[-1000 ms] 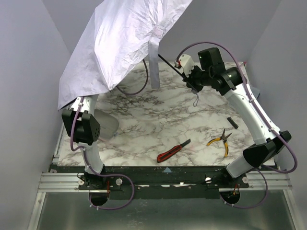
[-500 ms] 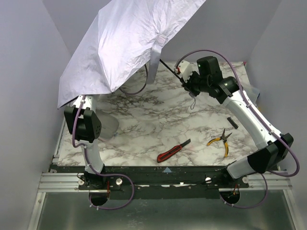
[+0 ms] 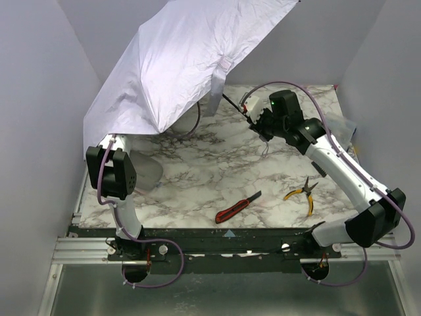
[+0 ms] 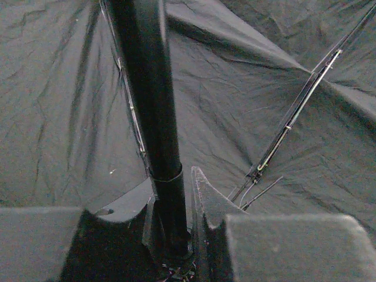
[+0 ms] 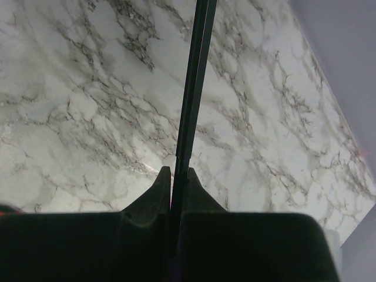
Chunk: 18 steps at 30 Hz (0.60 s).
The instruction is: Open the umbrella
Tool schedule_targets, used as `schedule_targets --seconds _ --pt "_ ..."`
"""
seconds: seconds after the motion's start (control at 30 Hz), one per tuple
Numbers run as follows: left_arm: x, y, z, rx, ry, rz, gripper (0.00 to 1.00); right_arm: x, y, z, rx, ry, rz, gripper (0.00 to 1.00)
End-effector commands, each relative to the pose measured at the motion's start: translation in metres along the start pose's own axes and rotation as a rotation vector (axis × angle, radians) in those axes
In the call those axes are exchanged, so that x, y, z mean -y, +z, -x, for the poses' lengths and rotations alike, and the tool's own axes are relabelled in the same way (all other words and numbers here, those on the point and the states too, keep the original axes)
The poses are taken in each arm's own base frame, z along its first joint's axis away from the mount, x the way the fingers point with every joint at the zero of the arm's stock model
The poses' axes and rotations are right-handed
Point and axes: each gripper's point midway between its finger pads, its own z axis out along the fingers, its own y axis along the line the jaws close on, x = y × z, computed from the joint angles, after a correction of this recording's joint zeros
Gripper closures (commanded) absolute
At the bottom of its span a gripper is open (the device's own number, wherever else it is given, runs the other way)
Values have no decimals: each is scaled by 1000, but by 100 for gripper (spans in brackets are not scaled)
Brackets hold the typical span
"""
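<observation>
The umbrella stands spread at the back left, pale lavender outside. Its strap hangs from the canopy edge. In the left wrist view I see its black lining and thin metal ribs. My left gripper is opening around the thick black tube under the canopy; in the top view the canopy hides it. My right gripper is shut on the thin black shaft, which also shows in the right wrist view between my fingers. The handle's cord dangles below.
A red-and-black utility knife lies near the front middle of the marble table. Yellow-handled pliers and a small black toothed piece lie at the right. Grey walls close in on both sides.
The canopy has come lower and shifted a little to the right. My right gripper has moved nearer and lower with the shaft in it. The left arm has also moved lower.
</observation>
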Motion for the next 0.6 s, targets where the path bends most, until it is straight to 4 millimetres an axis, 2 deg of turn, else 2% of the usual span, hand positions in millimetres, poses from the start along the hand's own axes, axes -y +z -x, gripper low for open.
schedule_targets --seconds 0.0,0.13,0.2,0.27,0.37,0.57 --pt "18 -259 -274 -1121 97 -109 78 -74 -105 -159 -650 -46 300 100" --pt "20 -262 -280 -1142 92 -114 79 -80 -104 -160 -642 -28 325 100" --pt "19 -256 -272 -1101 96 -95 83 -84 -100 -148 -591 -6 354 100" --pt "18 -241 -256 -1034 86 -73 85 -85 -93 -131 -526 12 378 100" --pt "16 -207 -217 -862 15 -54 89 -78 -77 -92 -379 55 373 100" --pt "-2 -122 -109 -463 -12 13 93 -68 -60 -18 -105 111 407 100"
